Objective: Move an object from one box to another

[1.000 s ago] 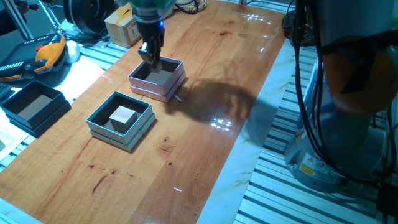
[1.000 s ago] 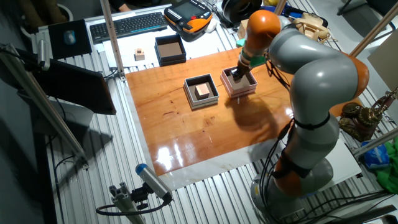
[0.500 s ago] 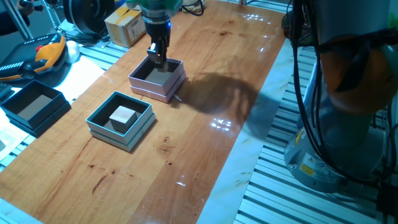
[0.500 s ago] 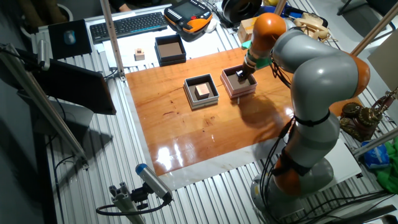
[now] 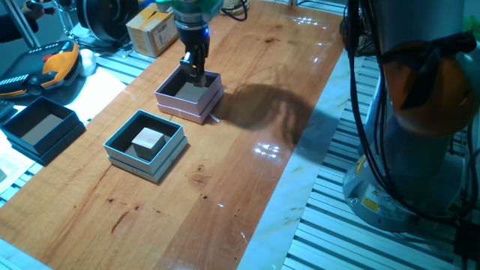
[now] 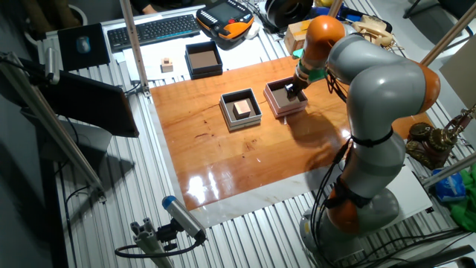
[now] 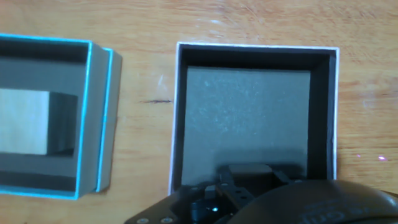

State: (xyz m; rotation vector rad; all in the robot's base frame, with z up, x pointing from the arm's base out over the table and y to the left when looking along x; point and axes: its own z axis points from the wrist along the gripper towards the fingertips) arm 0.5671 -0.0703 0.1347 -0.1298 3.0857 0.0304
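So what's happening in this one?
The arm's gripper hangs over the far edge of the pink box, whose inside looks bare in the hand view. The pale wooden block sits in the teal box beside it, untouched. Nothing is visibly held; whether the fingers are open is not clear.

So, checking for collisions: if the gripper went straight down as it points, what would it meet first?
Probably the bare inside floor of the pink box; the gripper hangs above its far edge, so possibly the rim.

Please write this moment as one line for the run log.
pincer: above pink box, state unclear | pink box: empty | block: in teal box | transfer: not done
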